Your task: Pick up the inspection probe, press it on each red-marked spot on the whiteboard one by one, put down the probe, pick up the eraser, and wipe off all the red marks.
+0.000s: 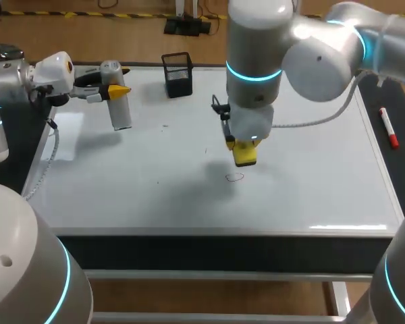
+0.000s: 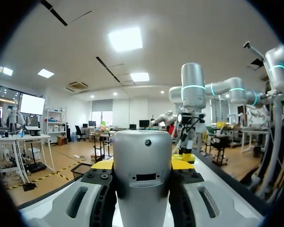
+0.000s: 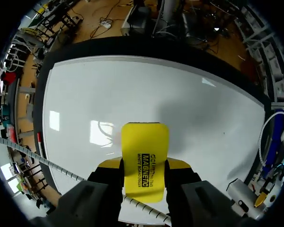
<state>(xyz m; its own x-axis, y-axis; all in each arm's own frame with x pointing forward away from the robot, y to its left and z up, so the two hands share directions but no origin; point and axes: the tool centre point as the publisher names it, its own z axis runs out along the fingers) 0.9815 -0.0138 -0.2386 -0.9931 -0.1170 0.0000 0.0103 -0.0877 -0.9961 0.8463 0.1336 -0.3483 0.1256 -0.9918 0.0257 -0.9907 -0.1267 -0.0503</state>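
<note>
Two things of the task are held at once. The yellow whiteboard eraser (image 1: 245, 156) is clamped by its long sides in the right gripper (image 3: 144, 164), over the middle of the whiteboard (image 1: 310, 175), just far of a faint red mark (image 1: 235, 177). It does not touch the board. It is judged light, rigid in the back and soft at the wiping face, so the sides are the place to hold it. The grey inspection probe (image 1: 121, 111) is gripped across its barrel by the left gripper (image 2: 143, 165), at the far left. It looks smooth, stiff and somewhat slippery. A black mesh pen holder (image 1: 177, 74) stands at the far edge, and nothing is made out inside it.
</note>
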